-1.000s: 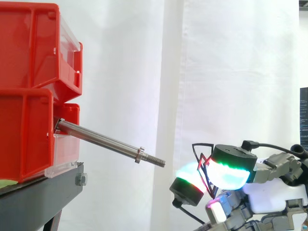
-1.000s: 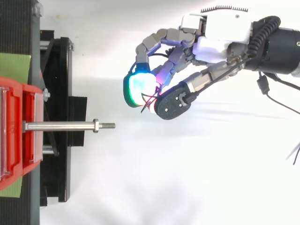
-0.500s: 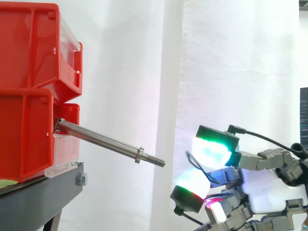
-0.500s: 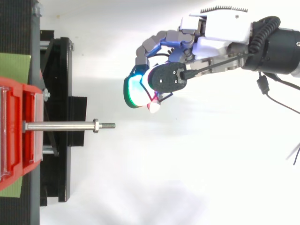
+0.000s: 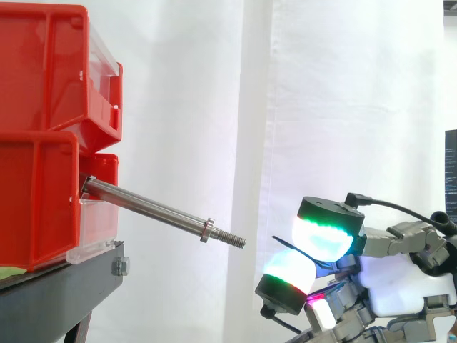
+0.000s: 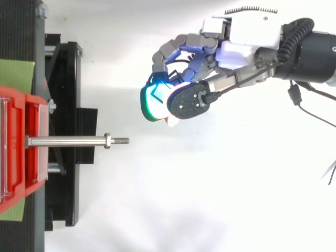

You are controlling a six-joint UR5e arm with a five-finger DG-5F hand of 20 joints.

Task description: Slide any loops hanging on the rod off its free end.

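Observation:
The steel rod (image 5: 153, 210) juts from the lower red bin (image 5: 36, 200), sloping down to a nut and a threaded free end (image 5: 235, 241). Nothing hangs on it. In the top view the rod (image 6: 68, 140) points right. My hand (image 5: 403, 286) sits right of and slightly below the free end, apart from it. Two glowing green-white pads (image 5: 325, 237) press together on a thin dark loop (image 5: 283, 241); only a short arc of the loop sticks out toward the rod. From above, the hand (image 6: 236, 47) lies beyond and to one side of the rod's tip, and the loop (image 6: 156, 93) crosses the green pad.
Two red bins (image 5: 43, 71) are stacked on a black stand (image 5: 57, 293) at the left. A white curtain hangs behind. Open room lies between the rod's tip and the hand.
The upper pad lifted away from the lower one, then came back down onto it. The loop, which stood up above the pads, is now mostly tucked between them. The rod has not moved.

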